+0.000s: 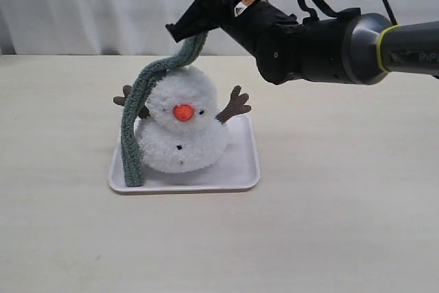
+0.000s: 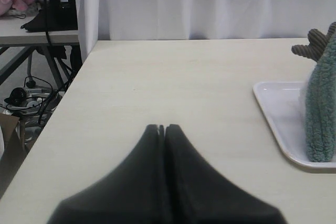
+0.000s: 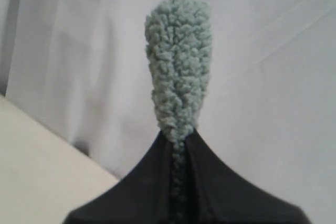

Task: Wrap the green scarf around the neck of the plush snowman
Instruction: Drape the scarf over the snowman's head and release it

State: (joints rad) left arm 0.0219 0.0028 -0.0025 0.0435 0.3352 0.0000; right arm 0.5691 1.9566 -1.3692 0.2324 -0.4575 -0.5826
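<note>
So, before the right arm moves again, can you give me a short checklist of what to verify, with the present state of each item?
1. Grip on the scarf: ok. The right gripper is shut on one end of the green scarf, above the snowman's head.
2. Scarf around the neck: not ok. It only hangs down one side of the plush snowman.
3. Snowman upright: ok. It stands on the white tray.
4. Lower scarf end free: ok. It reaches the tray beside the body.
5. Left gripper out of the way: ok. It is shut, empty, over bare table.
</note>
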